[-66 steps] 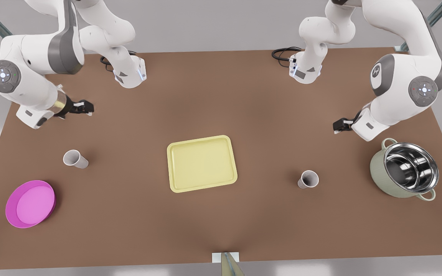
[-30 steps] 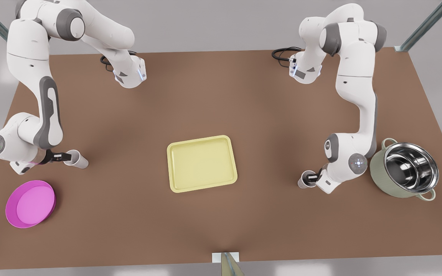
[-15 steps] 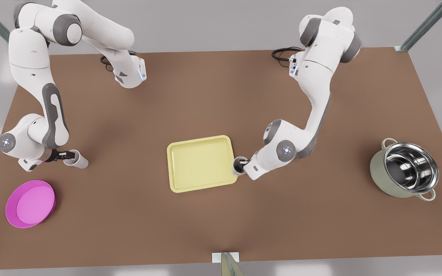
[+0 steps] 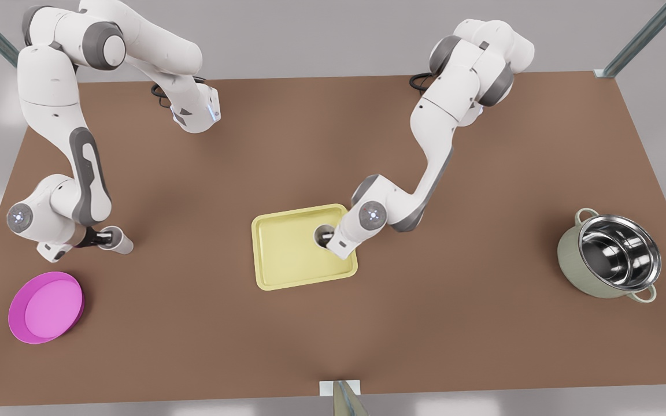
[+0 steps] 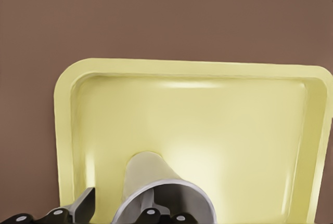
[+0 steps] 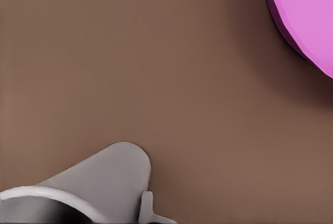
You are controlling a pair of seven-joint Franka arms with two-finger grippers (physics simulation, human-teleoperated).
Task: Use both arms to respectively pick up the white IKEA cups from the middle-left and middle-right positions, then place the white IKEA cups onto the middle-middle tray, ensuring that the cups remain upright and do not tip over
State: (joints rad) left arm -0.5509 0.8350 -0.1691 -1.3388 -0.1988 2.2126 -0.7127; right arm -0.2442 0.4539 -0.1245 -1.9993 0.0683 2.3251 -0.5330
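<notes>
We have set one white cup [image 4: 324, 236] on the tray [image 4: 287, 271] with the left end effector [image 4: 328, 240], the one at the front view's right; it is open around the cup's rim, one finger inside and one outside, as the left wrist view shows [image 5: 156, 182]. That cup is sitting upright at about three o'clock of the tray's middle; its base is touching the tray floor.

At the front view's left, nine o'clock from the tray, the right end effector [image 4: 103, 238] is open around the rim of the other cup [image 4: 119, 242], which is standing on the worktop [image 4: 194, 346] near the magenta plate [image 4: 47, 307].

So we judge the first cup delivered and released, while the second cup is not yet gripped, lifted and carried across.
</notes>
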